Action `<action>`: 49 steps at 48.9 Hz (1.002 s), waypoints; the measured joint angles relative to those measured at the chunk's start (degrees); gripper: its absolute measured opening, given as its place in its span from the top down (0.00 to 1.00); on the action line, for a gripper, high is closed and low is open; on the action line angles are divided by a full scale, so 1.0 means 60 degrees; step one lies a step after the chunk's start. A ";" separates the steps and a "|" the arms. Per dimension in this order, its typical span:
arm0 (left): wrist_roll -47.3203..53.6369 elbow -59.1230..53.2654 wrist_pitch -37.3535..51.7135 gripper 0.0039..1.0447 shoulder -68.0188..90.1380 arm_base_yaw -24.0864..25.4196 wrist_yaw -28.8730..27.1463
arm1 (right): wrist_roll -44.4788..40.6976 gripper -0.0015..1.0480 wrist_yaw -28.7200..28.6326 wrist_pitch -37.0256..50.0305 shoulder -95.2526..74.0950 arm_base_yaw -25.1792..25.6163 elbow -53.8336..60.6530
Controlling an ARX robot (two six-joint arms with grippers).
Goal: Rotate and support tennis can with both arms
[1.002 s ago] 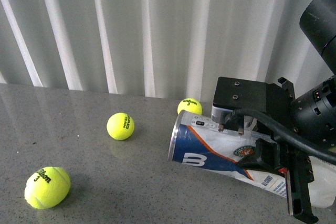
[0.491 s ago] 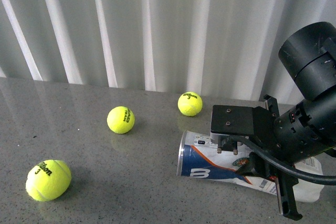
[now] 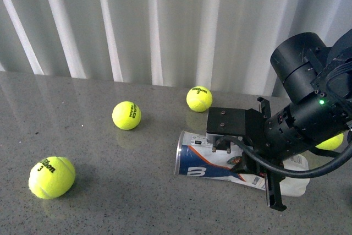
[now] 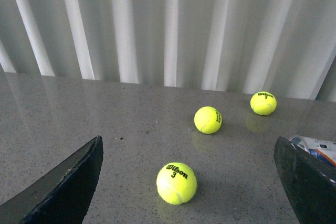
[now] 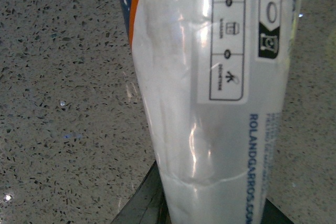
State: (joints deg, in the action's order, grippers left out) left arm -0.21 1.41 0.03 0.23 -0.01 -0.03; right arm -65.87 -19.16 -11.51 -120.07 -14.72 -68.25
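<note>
Tennis can [image 3: 220, 163] is seen lying on its side toward the right edge of the grey speckled surface [image 3: 110, 202], gripped around its body by the right pincer [image 3: 268, 182], while the left pincer [image 4: 187, 145] is held wide over the surface with yellow tennis balls [image 4: 176, 183] scattered beyond it.

Right arm [image 3: 297, 125] hides the tennis can's [image 3: 201, 160] midsection and most of one tennis ball [image 3: 331, 142] behind it.

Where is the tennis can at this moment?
In the front view the tennis can lies on its side on the grey table, right of centre, beneath the right arm, with a tennis ball behind it.
</note>
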 joint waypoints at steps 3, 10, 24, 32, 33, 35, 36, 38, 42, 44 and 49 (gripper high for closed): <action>0.0000 0.0000 0.0000 0.06 0.0000 0.0000 0.0000 | -0.0087 0.87 0.0007 0.0000 -0.0095 -0.0047 0.0011; 0.0000 0.0000 0.0000 0.06 0.0000 0.0000 0.0000 | -0.0171 0.87 -0.0095 -0.0022 -0.0135 -0.0095 0.0135; 0.0000 0.0000 0.0000 0.06 0.0000 0.0000 0.0000 | -0.0328 0.89 -0.0179 -0.0160 -0.0015 0.0102 0.0353; 0.0000 0.0000 0.0000 0.06 0.0000 0.0000 0.0000 | -0.0415 0.89 -0.0153 -0.0091 0.0109 0.0157 0.0576; 0.0000 0.0000 0.0000 0.06 0.0000 0.0000 0.0000 | -0.0415 0.88 -0.0157 -0.0058 0.0124 0.0164 0.0605; 0.0000 0.0000 0.0000 0.06 0.0000 0.0000 0.0000 | -0.0415 0.88 -0.0157 -0.0047 0.0142 0.0164 0.0641; 0.0000 0.0000 0.0000 0.06 0.0000 0.0000 0.0000 | -0.0419 0.87 -0.0157 -0.0047 0.0146 0.0164 0.0648; 0.0000 0.0000 0.0000 0.06 0.0000 0.0000 0.0000 | -0.0444 0.82 -0.0157 -0.0051 0.0160 0.0164 0.0678; 0.0000 0.0000 0.0000 0.06 0.0000 0.0000 0.0000 | -0.0463 0.71 -0.0157 -0.0066 0.0175 0.0164 0.0754; 0.0000 0.0000 0.0000 0.06 0.0000 0.0000 0.0000 | -0.0488 0.66 -0.0142 -0.0095 0.0179 0.0164 0.0790; 0.0000 0.0000 0.0000 0.06 0.0000 0.0000 0.0000 | -0.0521 0.52 -0.0120 -0.0142 0.0179 0.0171 0.0889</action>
State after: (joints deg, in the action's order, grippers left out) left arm -0.21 1.41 0.03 0.23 -0.01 -0.03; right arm -68.99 -19.88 -12.36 -119.00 -13.69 -62.92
